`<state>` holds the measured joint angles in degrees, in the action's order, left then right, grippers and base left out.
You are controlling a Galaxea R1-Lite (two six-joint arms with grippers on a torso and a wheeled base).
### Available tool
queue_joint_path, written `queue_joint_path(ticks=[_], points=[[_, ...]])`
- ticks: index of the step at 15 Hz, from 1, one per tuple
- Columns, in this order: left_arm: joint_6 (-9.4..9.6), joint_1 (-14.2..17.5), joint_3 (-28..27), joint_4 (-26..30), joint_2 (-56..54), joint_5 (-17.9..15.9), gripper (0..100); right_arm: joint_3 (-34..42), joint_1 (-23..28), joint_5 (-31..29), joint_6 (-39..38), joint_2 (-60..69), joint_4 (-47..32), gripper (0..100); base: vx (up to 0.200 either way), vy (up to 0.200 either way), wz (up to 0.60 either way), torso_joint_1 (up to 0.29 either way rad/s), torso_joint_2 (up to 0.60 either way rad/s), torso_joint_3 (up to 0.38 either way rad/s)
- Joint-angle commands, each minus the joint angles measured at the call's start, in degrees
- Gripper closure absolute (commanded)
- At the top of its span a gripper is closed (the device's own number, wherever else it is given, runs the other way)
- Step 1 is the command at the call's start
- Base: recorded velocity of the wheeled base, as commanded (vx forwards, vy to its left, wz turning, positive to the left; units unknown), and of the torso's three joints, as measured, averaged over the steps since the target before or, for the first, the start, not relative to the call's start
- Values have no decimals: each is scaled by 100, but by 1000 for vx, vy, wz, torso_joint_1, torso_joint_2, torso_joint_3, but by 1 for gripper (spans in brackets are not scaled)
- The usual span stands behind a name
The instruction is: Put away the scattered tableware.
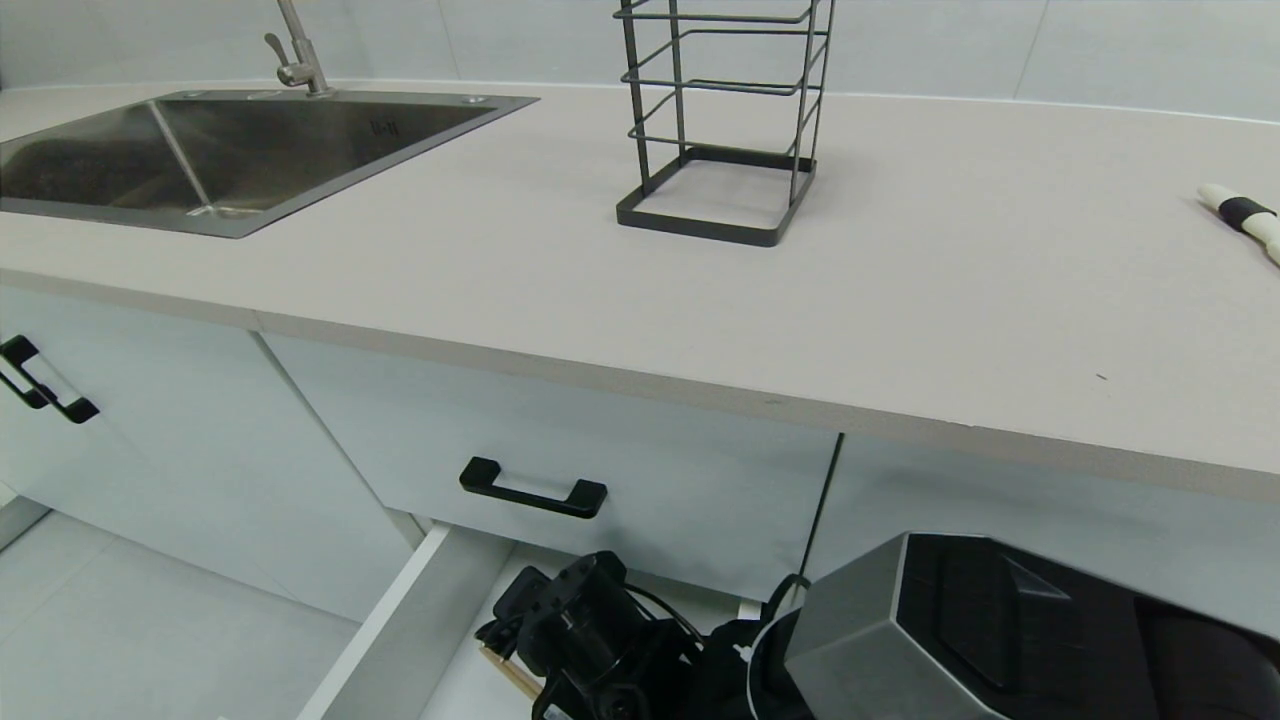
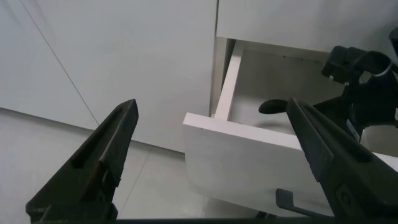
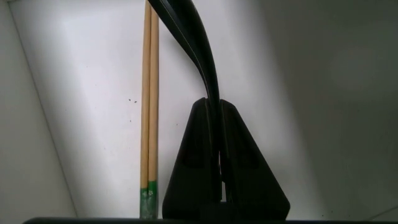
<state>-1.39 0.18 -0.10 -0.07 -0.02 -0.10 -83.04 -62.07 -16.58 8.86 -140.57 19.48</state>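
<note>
As tool (image 3: 216,107) grips one spoon (image 3: 189,37), two chopsticks (image 3: 149,93) beside.

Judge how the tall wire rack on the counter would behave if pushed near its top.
The wire rack stands tall over a small base, so it would probably tip rather than slide. Thin open wire suggests it is light yet stiff.

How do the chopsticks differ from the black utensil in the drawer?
The chopsticks are pale wood and straight; the black utensil is dark and curved. The chopsticks lie loose on the drawer floor; the black utensil is clamped in the right gripper. Both run side by side.
</note>
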Motion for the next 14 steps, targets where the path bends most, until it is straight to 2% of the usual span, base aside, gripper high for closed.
queue_joint_path(ticks=[1, 14], points=[[-2, -1, 1, -1, 2, 1, 0, -72, 2, 14, 1, -93, 3, 100, 0, 0, 0, 0, 0, 0], [-2, -1, 1, -1, 2, 1, 0, -590, -15, 173, -34, -805, -41, 100, 0, 0, 0, 0, 0, 0]])
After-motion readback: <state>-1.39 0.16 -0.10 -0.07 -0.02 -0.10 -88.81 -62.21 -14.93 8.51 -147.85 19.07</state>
